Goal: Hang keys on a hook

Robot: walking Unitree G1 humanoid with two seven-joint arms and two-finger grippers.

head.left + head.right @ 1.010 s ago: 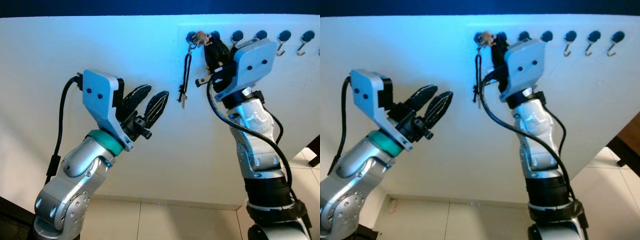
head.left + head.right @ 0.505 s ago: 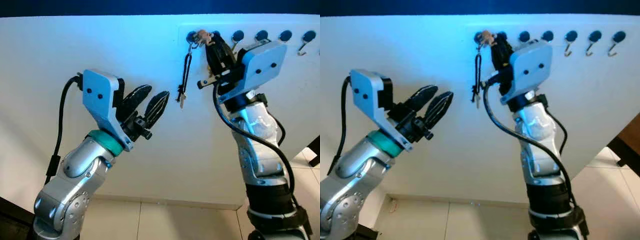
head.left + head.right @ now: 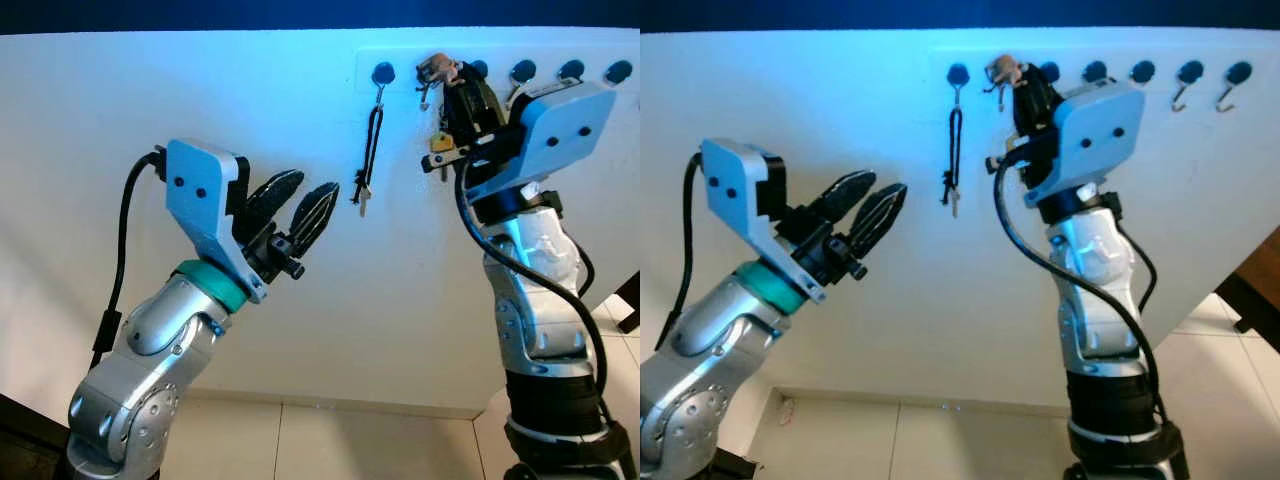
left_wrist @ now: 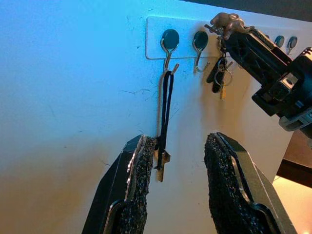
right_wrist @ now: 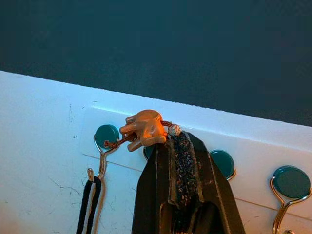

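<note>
A lanyard point(image 3: 370, 150) hangs left of the keys point(image 3: 442, 82).

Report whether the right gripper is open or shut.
Shut: the right gripper has its fingers pressed together, pinching the keychain cord beside the elephant charm.

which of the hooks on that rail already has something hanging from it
The leftmost hook: a black cord with a key hangs from it. The other hooks that can be seen are bare; the right gripper holds the keys beside the second.

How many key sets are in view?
2: one set on a black cord hangs from the leftmost hook; the other set, with an elephant charm, is in the right gripper.
</note>
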